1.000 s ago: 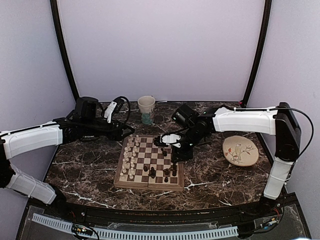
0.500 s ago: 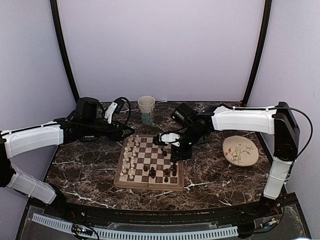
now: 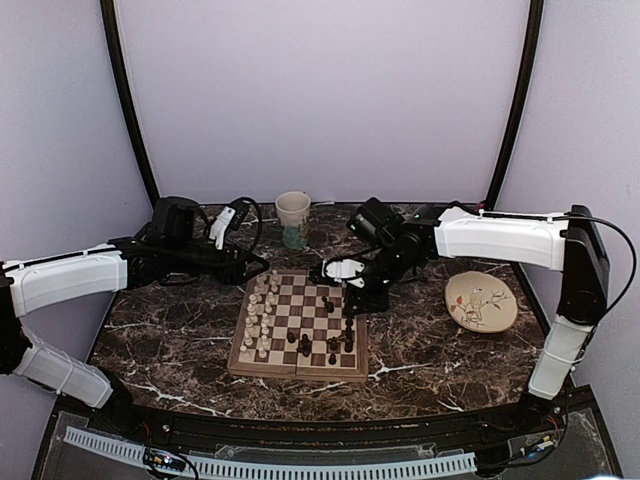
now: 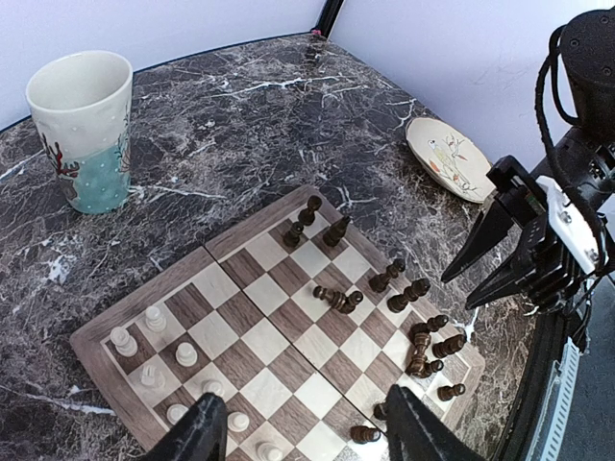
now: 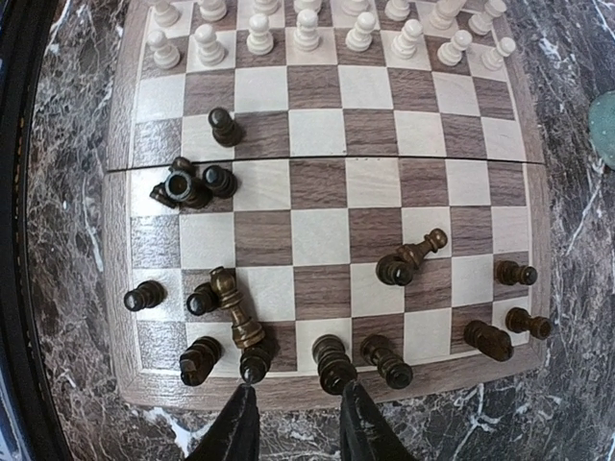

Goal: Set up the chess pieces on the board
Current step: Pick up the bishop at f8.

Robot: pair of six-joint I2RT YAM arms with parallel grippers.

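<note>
The board (image 3: 300, 371) lies mid-table and also shows in the left wrist view (image 4: 263, 339) and right wrist view (image 5: 321, 236). Cream-white chess pieces (image 3: 262, 312) stand in two rows on its left side (image 5: 307, 29). Dark chess pieces (image 3: 335, 342) are scattered on its right half, some standing, and some lying, such as one (image 5: 233, 309) and another (image 5: 413, 257). My right gripper (image 3: 362, 298) (image 5: 300, 427) is open and empty above the board's right edge. My left gripper (image 3: 248, 266) (image 4: 307, 437) is open and empty, hovering over the board's far left corner.
A cream and teal cup (image 3: 293, 219) (image 4: 82, 130) stands behind the board. A round cream plate (image 3: 481, 302) (image 4: 450, 158) lies at the right. The right gripper (image 4: 500, 254) shows in the left wrist view, beyond the board's right edge. Walls enclose the dark marble table.
My right gripper has stayed about where it was, above the dark pieces on the board's right side. The left arm has not moved.
</note>
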